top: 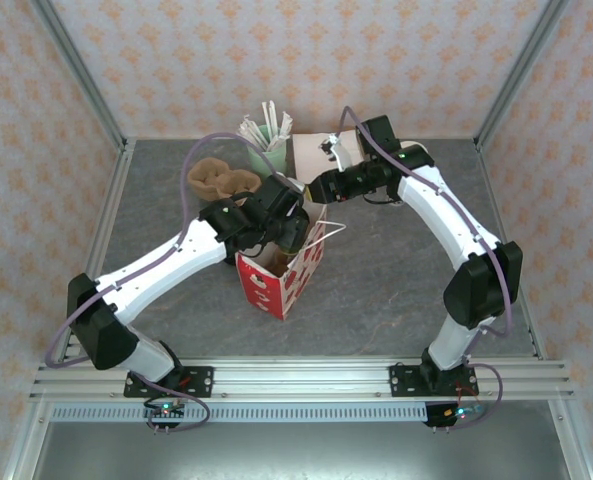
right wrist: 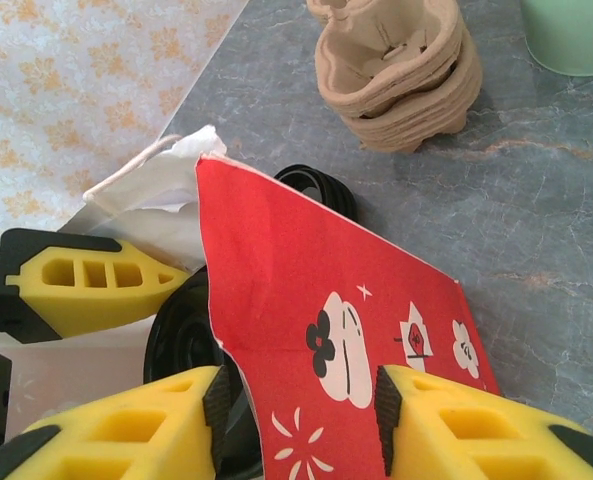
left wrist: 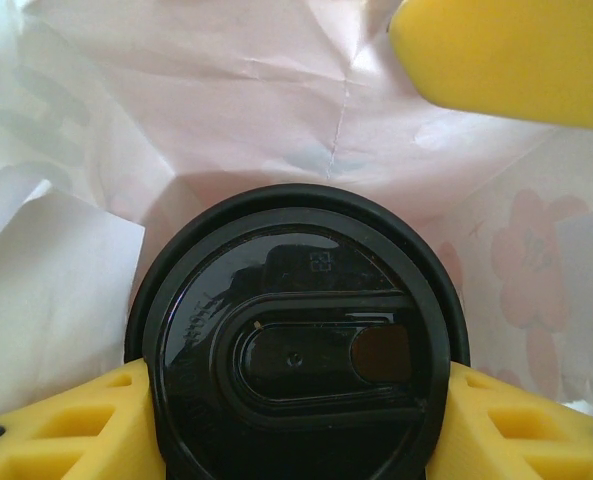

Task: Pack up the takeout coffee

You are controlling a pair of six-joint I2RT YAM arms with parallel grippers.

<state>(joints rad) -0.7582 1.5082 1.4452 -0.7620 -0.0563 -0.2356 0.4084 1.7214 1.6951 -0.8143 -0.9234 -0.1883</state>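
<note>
Position of the takeout coffee (left wrist: 301, 345): inside the red-and-white paper bag (top: 284, 280), which stood open-topped on the grey table (top: 396, 270) between the two arms. In the left wrist view, the round black lid faced the camera, with the white inner walls of the bag around and behind it. Whether the cup rested on the bag floor could not be determined.

The left gripper (left wrist: 301, 425) reached down into the bag mouth. Its yellow fingers (left wrist: 66, 430) sat against opposite sides of the cup just below the lid rim, clamped on it.

The right gripper (right wrist: 296, 400) was positioned at the far rim of the bag. Its jaws stood partly apart, with the printed red wall lying across the gap between them. Whether the pads pressed on the paper could not be determined. In the right wrist view, part of the black lid showed behind the wall's edge, beside one finger of the left gripper.

A stack of brown pulp cup carriers (top: 221, 178) and a green tub (top: 268, 150) of wrapped sticks stood on the table beyond the bag.
</note>
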